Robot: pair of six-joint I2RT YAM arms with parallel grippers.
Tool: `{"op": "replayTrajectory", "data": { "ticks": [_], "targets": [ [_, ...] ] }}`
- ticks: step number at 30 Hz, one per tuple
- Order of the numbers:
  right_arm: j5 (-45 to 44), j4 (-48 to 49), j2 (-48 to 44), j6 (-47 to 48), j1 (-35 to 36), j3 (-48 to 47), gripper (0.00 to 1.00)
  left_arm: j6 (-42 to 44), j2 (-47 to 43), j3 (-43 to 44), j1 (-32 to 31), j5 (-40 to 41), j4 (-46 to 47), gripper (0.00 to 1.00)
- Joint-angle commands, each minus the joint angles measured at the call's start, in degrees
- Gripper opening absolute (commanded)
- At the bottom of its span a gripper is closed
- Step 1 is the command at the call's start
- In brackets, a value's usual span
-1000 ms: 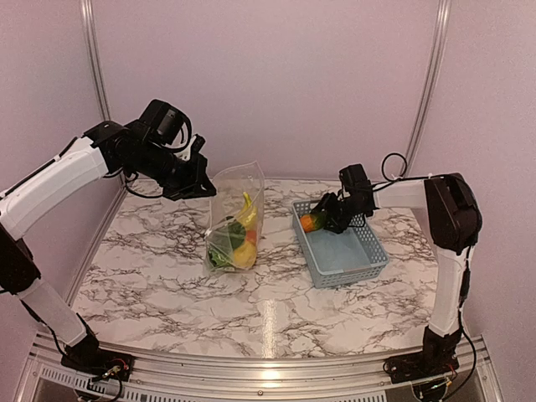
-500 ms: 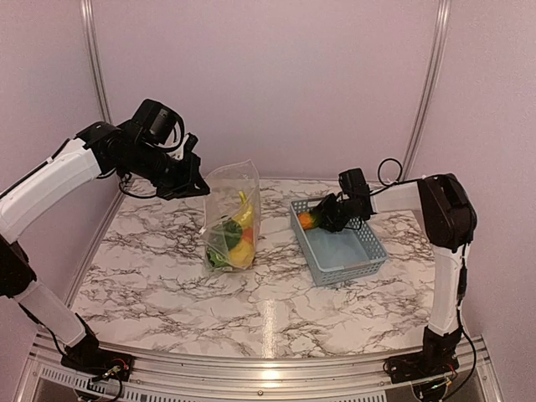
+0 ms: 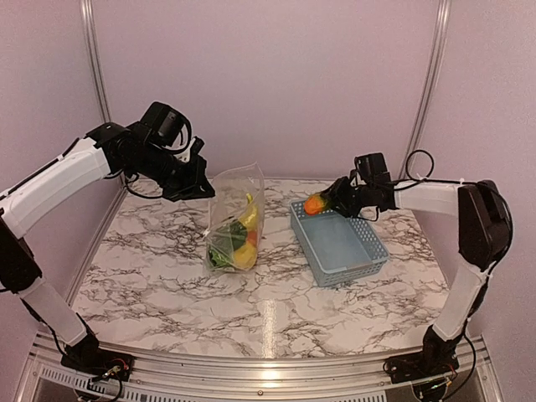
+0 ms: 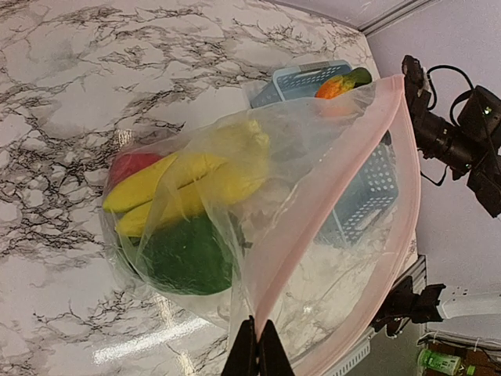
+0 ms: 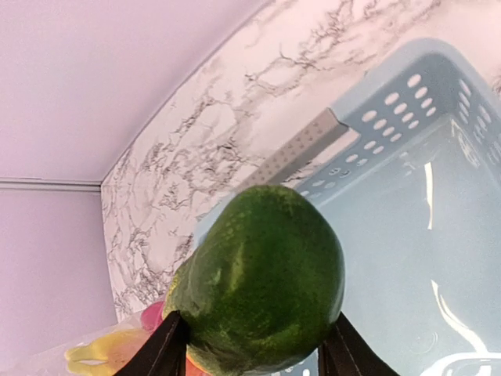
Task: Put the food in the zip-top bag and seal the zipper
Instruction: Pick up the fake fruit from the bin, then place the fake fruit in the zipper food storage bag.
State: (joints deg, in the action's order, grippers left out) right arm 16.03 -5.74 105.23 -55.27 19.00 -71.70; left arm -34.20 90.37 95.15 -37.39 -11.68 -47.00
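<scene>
While the left gripper point(image 4: 256, 356) pinched the zip-top bag point(image 3: 234, 219) upright mid-table, the right gripper point(image 3: 328, 201) clamped the green-and-orange toy fruit point(image 5: 262, 274) above the blue basket point(image 3: 368, 260), so it'd probably need swinging left over the bag's mouth.

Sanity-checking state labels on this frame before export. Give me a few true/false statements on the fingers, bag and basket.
1. The right fingers grip a green-and-orange toy. True.
2. The basket holds two fruits. False: it looks empty.
3. The left fingers pinch the bag by its edge. True.
4. The bag lies flat and empty. False: it stands upright with a banana and other food inside.
</scene>
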Motion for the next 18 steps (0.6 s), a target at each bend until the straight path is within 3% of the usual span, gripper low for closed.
{"op": "replayTrajectory", "data": {
  "ticks": [1,10,18],
  "targets": [
    [-2.15,-3.19,-7.72,8.95,1.51,0.09,0.44,1.37,1.84,2.41,0.38,-1.27,0.29,0.0],
    [-10.77,-11.11,-19.84,21.05,10.19,-4.99,0.44,1.78,4.82,3.11,0.47,-2.44,1.53,0.0],
    [-15.52,-11.25,-20.18,29.45,21.89,-12.22,0.44,2.21,6.25,3.2,0.47,-4.38,2.63,0.0]
  ]
}}
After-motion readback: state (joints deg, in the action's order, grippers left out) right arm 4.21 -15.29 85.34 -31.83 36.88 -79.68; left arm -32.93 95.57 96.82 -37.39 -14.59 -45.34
